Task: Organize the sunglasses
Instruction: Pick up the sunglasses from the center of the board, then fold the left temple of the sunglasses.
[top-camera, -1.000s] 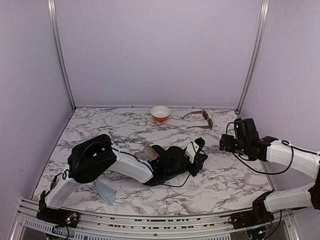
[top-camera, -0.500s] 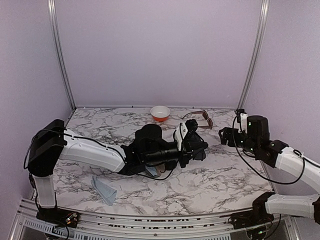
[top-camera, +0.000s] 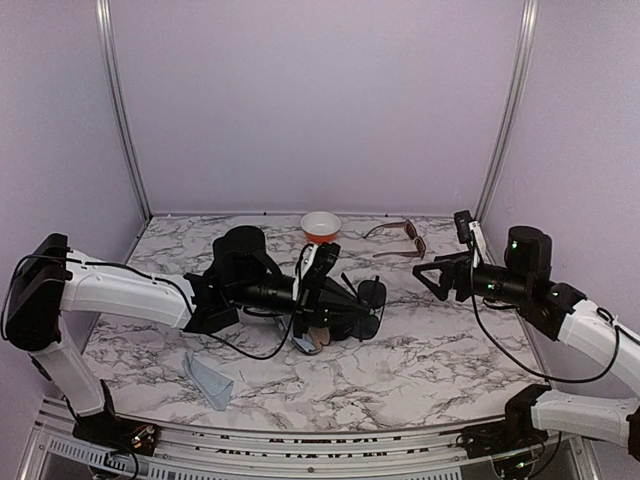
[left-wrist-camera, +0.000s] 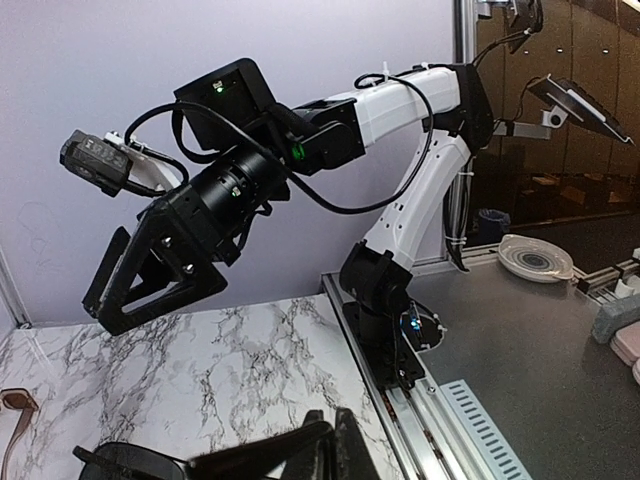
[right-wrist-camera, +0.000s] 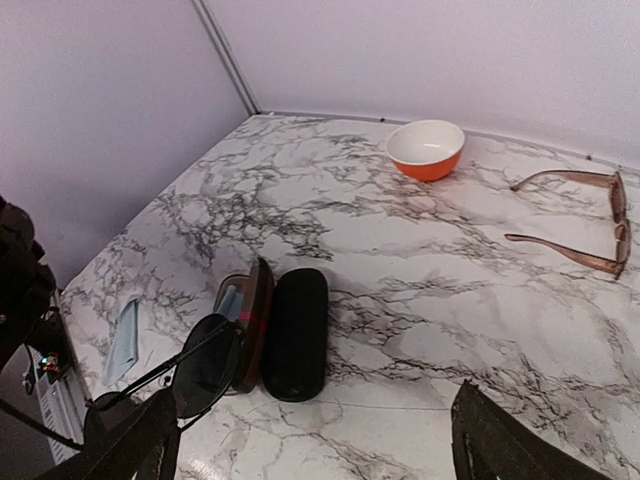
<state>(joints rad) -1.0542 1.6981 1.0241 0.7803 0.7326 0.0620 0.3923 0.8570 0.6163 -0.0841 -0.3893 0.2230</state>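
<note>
Gripping the black sunglasses (top-camera: 372, 294), the clenched left gripper (top-camera: 350, 296) is hovering by the brown case (right-wrist-camera: 252, 318) and holding them up in the air; right gripper (top-camera: 428, 280) released.

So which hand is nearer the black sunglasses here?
Left. The left hand is shut on the black sunglasses, holding them; the right hand hangs open off to their right, not touching them.

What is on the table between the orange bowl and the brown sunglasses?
Nothing: only bare table lies between the bowl and the brown sunglasses, shown clearly in the right wrist view.
</note>
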